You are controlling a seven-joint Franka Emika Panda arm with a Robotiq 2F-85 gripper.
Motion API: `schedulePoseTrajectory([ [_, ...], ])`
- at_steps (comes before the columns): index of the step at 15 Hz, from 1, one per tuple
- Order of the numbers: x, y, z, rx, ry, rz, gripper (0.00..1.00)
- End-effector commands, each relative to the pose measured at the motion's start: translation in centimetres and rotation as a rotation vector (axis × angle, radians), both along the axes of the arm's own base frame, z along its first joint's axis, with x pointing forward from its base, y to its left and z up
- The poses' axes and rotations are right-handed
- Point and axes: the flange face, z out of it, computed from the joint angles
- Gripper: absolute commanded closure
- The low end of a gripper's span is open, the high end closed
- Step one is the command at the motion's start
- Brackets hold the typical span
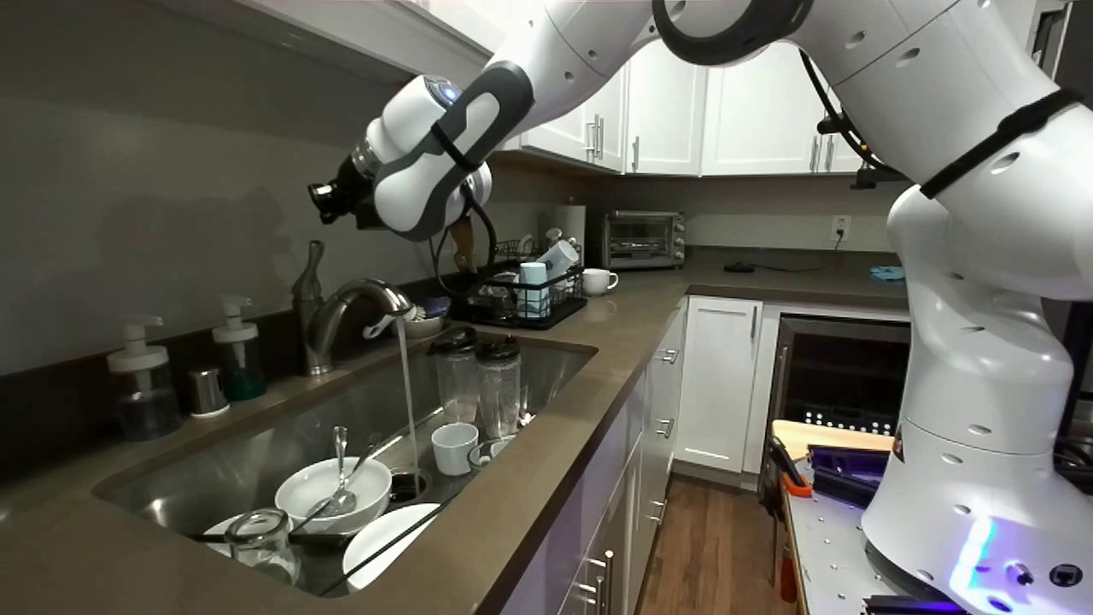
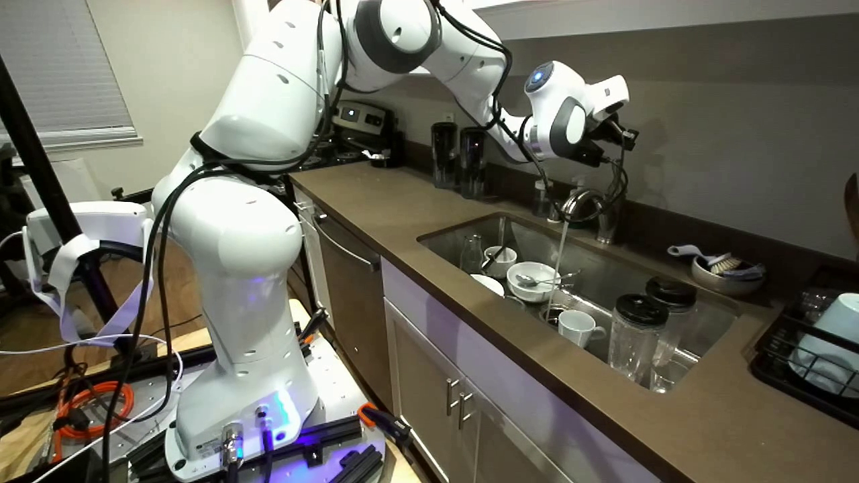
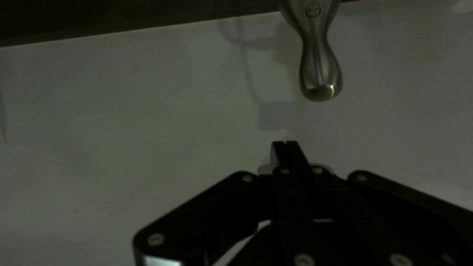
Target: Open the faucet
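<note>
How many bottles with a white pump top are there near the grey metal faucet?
2. A transparent white-pumped bottle with green liquid stands beside the arched grey metal faucet; a second white-pumped bottle stands farther away, past a small silvery cylinder. No others show.

Faucet (image 3: 320, 62): lower part cut off by top edge in wrist view.
Gripper (image 3: 285, 142): rear cut off by bottom edge; fingertips (image 3: 293, 148) too small to tell in both exterior views.
Arm (image 1: 965, 342): top cut off, both exterior views.
Dish rack (image 2: 798, 396): cut off by right edge in an exterior view.
</note>
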Motion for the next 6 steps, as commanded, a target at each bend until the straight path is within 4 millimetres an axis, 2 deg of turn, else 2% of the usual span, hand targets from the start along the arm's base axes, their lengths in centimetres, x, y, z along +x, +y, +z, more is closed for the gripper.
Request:
schedulePoseTrajectory([
  [1,0.00,0.01,0.01,0.002,0.000,-0.001,0.66],
  [2,0.00,0.02,-0.01,0.002,0.000,-0.001,0.84],
  [5,0.00,-0.01,-0.03,0.003,0.000,-0.001,0.66],
  [6,0.00,-0.01,-0.03,0.003,0.000,-0.002,0.66],
])
